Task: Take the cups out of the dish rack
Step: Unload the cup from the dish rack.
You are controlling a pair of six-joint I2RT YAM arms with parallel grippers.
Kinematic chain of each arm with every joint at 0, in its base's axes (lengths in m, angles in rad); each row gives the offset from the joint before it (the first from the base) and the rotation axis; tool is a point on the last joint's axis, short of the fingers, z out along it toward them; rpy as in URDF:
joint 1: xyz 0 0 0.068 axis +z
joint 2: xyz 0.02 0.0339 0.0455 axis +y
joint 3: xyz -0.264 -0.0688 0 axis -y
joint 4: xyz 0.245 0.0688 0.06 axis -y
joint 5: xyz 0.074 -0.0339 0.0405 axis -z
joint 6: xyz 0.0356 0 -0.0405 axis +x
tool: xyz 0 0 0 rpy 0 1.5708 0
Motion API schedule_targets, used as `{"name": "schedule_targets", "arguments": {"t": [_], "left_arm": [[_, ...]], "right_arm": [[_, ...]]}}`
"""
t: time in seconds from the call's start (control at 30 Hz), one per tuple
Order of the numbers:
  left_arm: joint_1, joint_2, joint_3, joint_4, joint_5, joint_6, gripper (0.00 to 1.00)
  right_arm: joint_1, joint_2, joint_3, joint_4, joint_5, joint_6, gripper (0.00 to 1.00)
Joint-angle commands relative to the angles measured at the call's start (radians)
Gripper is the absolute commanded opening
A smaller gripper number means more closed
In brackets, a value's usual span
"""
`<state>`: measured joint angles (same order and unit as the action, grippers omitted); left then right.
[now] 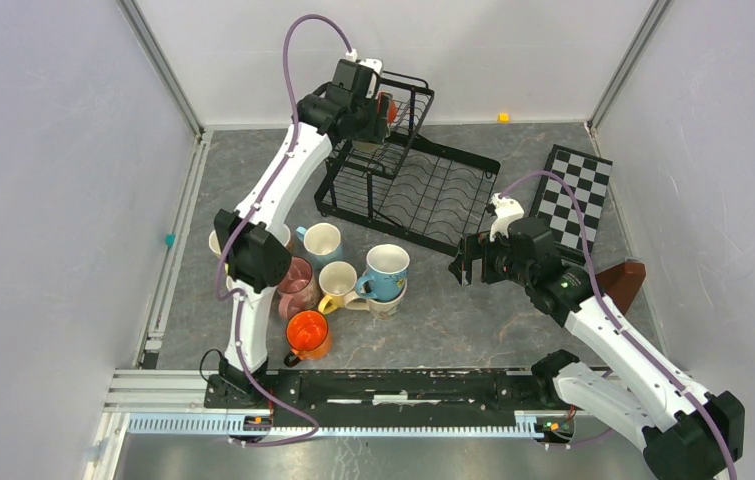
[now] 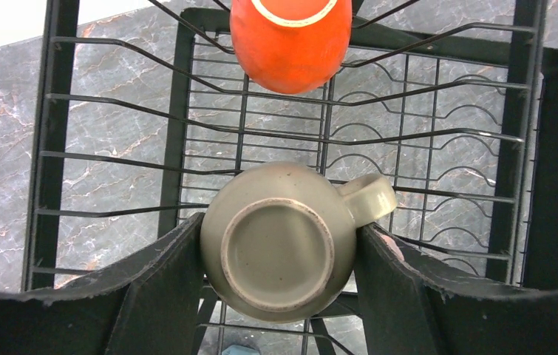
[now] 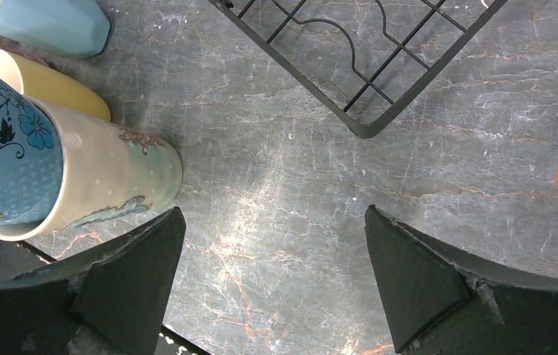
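L gripper (image 2: 279,228) tight on beige mug (image 2: 276,259)

Our white-shelled, black-jointed left arm (image 1: 281,172), frame left | matching right arm (image 1: 621,338), lower right | purple cables (image 1: 289,65) | chipped matte-black fingers (image 2: 150,296)

The left arm (image 1: 271,190) stretches far back and up, and its wrist bends down at the end. The left fingers (image 2: 159,292) press on both sides of an upside-down cup (image 2: 279,248). The right arm (image 1: 618,335) is bent low and reaches in toward the middle. The right fingers (image 3: 131,285) point down, spread wide, holding nothing.
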<state>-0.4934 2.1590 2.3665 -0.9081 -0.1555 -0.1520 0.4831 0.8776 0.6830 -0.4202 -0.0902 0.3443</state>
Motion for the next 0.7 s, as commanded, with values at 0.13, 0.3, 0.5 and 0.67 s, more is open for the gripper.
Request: {"name": "schedule_targets", "arguments": {"t": [0.13,0.3,0.5,0.67], "left_arm": [[-0.005,-0.126,0.077,0.064,-0.036,-0.022,0.3],[-0.001,-0.172,0.082,0.064,-0.048,-0.028,0.26],[0.015,-0.244,0.074,0.051,0.027,-0.139,0.25],[0.02,-0.326,0.001,0.059,0.14,-0.293,0.25]], "right_arm": [[-0.002,-0.016,0.008,0.031,0.0,0.0,0.98],[-0.002,-0.003,0.04,0.045,-0.001,0.0,0.98],[-0.002,-0.024,0.083,0.122,-0.02,0.008,0.98],[-0.002,-0.045,0.13,0.236,-0.046,0.024,0.98]]}}
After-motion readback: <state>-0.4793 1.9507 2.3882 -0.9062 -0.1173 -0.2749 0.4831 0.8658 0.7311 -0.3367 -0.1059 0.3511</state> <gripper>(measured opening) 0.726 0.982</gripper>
